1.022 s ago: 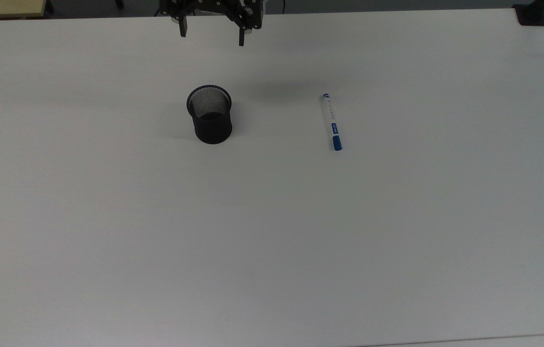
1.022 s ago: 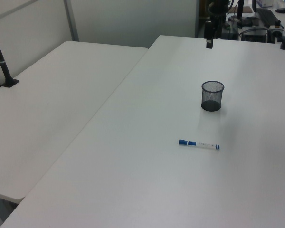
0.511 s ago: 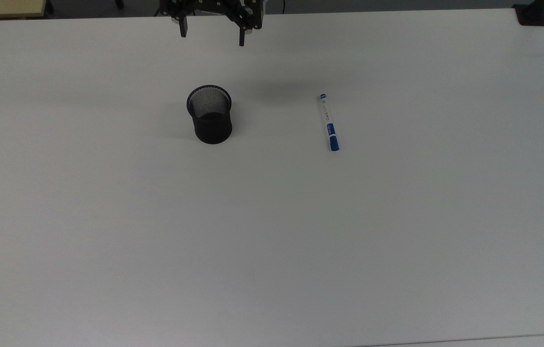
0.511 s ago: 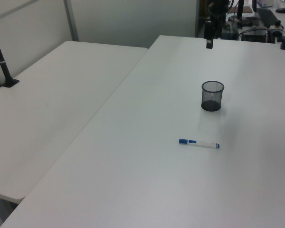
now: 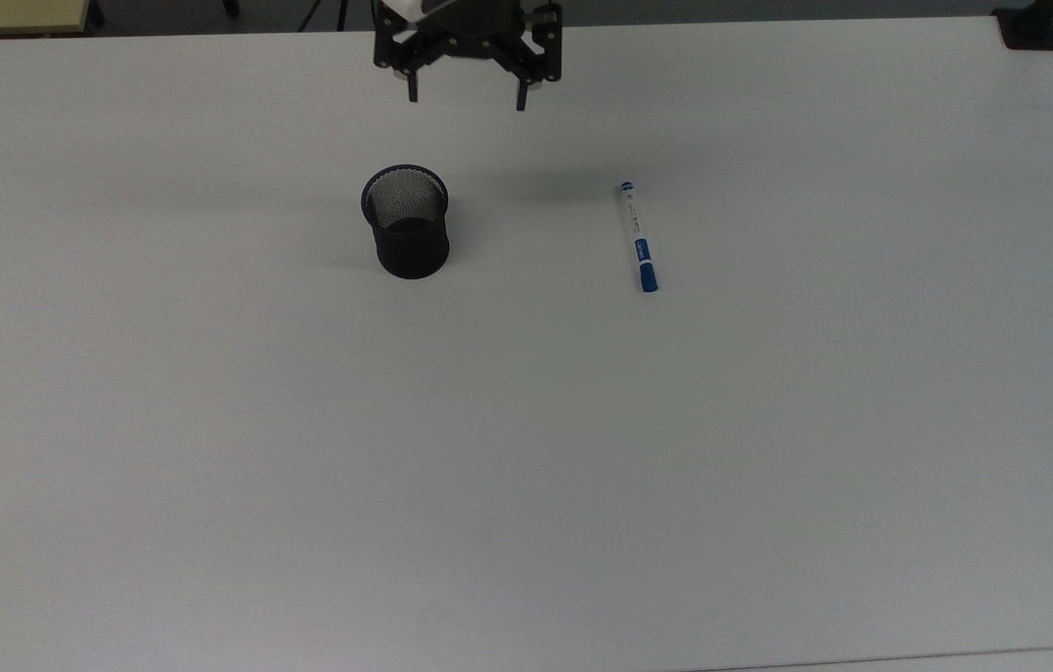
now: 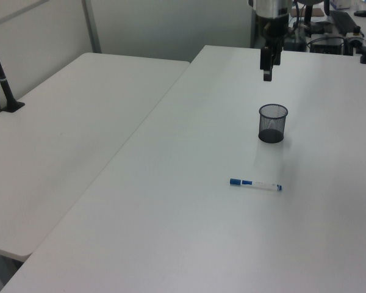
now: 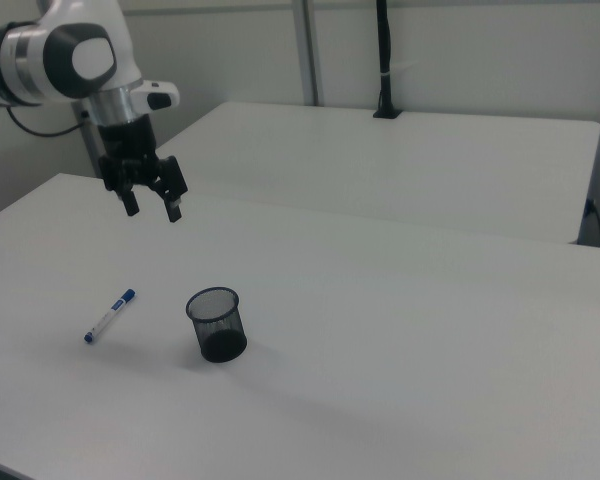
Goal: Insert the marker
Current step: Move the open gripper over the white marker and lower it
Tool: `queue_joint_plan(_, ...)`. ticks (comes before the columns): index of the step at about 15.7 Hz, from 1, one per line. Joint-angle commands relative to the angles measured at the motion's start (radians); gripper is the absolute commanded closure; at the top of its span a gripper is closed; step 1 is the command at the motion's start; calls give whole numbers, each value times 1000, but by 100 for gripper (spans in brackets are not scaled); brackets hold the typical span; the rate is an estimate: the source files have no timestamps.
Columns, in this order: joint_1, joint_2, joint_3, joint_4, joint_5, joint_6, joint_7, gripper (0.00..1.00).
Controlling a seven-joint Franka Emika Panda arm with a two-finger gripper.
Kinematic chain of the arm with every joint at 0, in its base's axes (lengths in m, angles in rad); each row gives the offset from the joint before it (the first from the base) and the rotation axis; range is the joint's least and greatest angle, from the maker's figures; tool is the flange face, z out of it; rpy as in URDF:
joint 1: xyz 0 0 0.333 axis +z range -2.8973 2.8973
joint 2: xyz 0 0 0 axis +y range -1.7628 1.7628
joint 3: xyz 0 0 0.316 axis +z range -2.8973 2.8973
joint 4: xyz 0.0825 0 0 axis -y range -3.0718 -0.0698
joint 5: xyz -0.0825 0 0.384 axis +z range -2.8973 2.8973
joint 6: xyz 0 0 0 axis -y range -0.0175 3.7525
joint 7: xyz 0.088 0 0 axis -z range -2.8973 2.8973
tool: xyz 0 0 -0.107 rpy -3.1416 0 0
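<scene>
Marker (image 5: 638, 237) lies flat on table (image 5: 526, 448), well apart from upright cup (image 5: 406, 222). Gripper (image 5: 467, 101) spread, empty, above table; likely set to straddle the marker

No words, numbers or signs can be read anywhere. The one thing bearing print is the marker (image 5: 638, 236), lying on the surface below the pincer (image 5: 467, 100) and off toward the top view's right: its white barrel has a blue label with pale lettering and a line of small dark marks, all too small to make out.
</scene>
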Motion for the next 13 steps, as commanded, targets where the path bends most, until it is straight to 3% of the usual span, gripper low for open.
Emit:
queue_joint_plan(1,50,24,-5,-70,17,78,-93,0)
queue_joint_plan(6,134,105,-3,-92,33,155,-68,0)
queue_joint_plan(13,226,252,-3,-95,37,314,87,0)
